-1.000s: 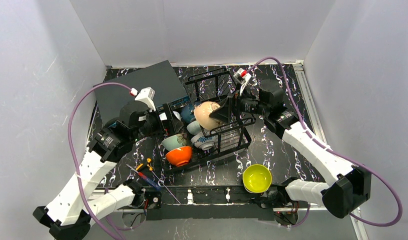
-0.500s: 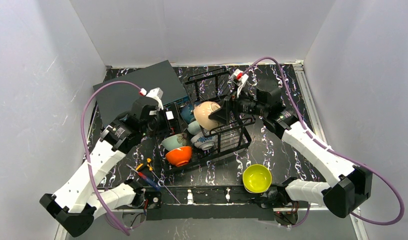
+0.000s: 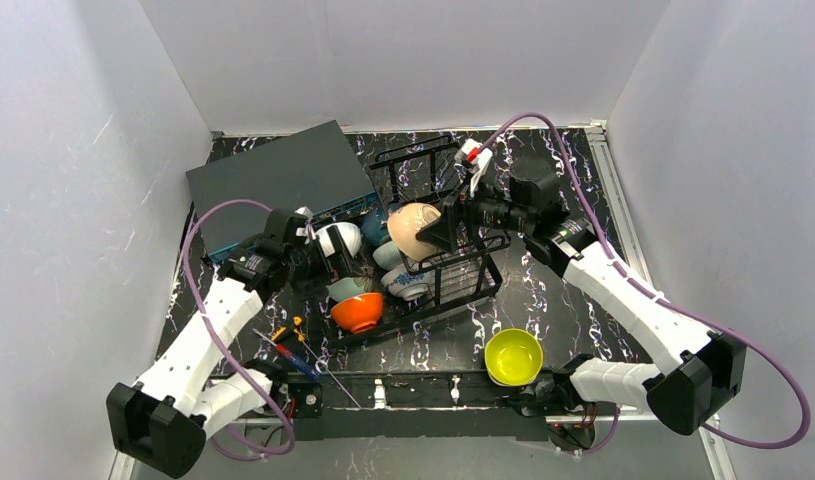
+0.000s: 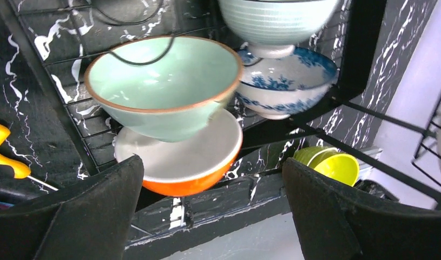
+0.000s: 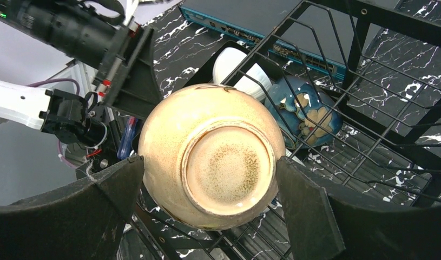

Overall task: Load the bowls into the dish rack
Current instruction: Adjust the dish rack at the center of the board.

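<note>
1. Right gripper (image 3: 441, 228) comes in from 3 o'clock. Its fingers are spread wide on both flanks of the pinkish beige bowl (image 5: 212, 162), so it is not gripping it. The bowl is on its side, foot toward the wrist, over the middle of the dish rack (image 3: 463, 275).
2. Left gripper (image 4: 210, 168) gapes wide and empty at the rack's 9 o'clock edge.
3. Step, my read: pick up and seat the white bowl with the left gripper. Lower it on edge into a free wire slot, clear of the dark blue bowl (image 5: 302, 114). Let go only once the wires carry it.
4. Yellow bowl (image 3: 513, 356) is not loaded; it sits on the table at 5 o'clock of the rack.
5. Right wrist alone shows up close the foot ring, with the white bowl (image 5: 231, 62) at 12 o'clock.
6. Left wrist alone shows up close the mint-green bowl (image 4: 164, 86) resting in the orange bowl (image 4: 191, 184), with the blue-and-white patterned bowl (image 4: 283, 86) at 2 o'clock.
7. Top view alone shows both arms and the whole rack.
</note>
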You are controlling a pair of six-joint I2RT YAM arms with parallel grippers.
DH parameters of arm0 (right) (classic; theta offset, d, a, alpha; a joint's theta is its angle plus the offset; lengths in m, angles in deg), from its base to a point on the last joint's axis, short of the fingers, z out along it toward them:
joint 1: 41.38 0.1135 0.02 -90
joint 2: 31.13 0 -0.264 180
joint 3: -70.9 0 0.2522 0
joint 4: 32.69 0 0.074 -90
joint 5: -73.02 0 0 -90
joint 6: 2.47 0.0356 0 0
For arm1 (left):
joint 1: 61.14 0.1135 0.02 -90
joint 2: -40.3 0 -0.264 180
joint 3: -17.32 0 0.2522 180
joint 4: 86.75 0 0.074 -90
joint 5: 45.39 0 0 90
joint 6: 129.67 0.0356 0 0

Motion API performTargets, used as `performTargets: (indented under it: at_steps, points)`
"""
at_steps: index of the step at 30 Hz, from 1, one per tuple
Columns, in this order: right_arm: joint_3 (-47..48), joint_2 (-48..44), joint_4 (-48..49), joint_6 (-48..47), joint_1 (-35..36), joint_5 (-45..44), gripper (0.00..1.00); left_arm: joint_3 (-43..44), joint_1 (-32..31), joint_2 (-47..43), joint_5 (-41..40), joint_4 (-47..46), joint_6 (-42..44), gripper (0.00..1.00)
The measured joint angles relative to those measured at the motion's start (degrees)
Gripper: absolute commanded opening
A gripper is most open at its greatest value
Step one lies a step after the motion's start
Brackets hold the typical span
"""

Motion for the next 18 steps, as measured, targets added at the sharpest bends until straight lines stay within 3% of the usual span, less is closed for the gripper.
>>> performTargets:
  at_steps: [10, 14, 18]
  points:
    - [0.9, -0.4, 0.2, 1.5, 0.2, -1.1, 0.99, -11.9, 11.8, -3.7, 5.2, -1.4, -2.4, 0.94]
    - [1.0, -1.8, 0.3, 1.7, 0.2, -2.3, 0.99, -14.3, 13.3, -7.6, 3.8, -0.8, -3.4, 0.83]
    - [1.0, -2.6, 0.5, 1.7, 0.2, -3.2, 0.99, -16.2, 14.6, -10.7, 1.9, -0.9, -4.0, 0.65]
